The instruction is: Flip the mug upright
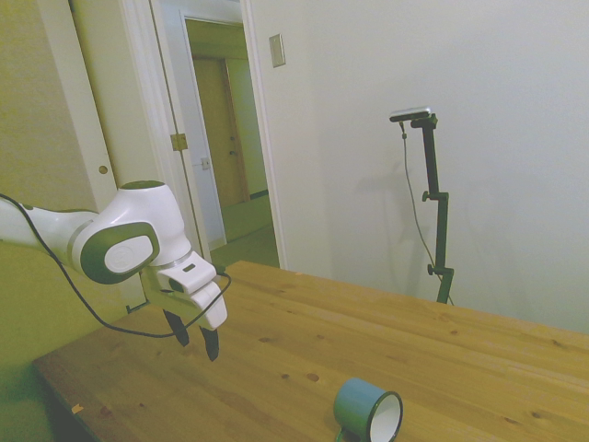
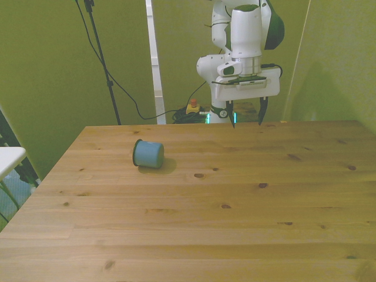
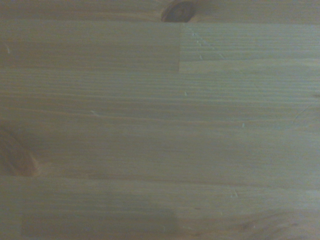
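Note:
The teal mug (image 1: 366,411) lies on its side near the bottom edge of the side view, its white inside and dark rim turned toward that camera. The front view shows the mug (image 2: 148,154) from its closed base, left of the table's middle; no handle shows. My gripper (image 2: 245,119) hangs open and empty above the table's far edge, well to the front view's right of the mug. In the side view the gripper (image 1: 195,336) is to the left of the mug and higher, fingers pointing down. The wrist view holds only bare wood (image 3: 160,120).
The wooden table (image 2: 235,211) has dark knots in its planks. A cable loops from the arm (image 1: 110,244) toward the gripper. Behind the arm an open doorway (image 1: 230,138) shows in the side view.

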Action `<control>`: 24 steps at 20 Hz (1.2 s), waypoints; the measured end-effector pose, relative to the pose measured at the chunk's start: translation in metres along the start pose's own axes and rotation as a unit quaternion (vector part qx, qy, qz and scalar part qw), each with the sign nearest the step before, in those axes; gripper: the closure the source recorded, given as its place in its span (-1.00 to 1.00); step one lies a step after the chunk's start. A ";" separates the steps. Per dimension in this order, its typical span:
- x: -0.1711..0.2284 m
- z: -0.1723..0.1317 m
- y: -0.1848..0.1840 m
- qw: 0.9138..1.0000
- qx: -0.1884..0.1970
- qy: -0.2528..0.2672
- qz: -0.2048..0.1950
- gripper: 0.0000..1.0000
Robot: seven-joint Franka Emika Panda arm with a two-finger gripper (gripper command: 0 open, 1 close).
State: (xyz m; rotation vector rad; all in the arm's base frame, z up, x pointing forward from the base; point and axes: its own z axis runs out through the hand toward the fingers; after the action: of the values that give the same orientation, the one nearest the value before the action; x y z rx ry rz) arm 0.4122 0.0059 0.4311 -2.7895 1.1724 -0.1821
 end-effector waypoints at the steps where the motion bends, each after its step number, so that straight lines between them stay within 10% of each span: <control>1: 0.000 0.000 0.000 1.000 -0.001 0.000 -0.001 -1.00; 17: 0.162 -0.055 0.162 0.992 0.002 0.052 0.116 -1.00; 24: 0.205 -0.068 0.183 0.992 0.009 0.070 0.105 -1.00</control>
State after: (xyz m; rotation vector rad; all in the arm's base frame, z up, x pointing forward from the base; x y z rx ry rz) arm 0.4153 -0.2721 0.4853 -2.6503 1.4770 -0.3706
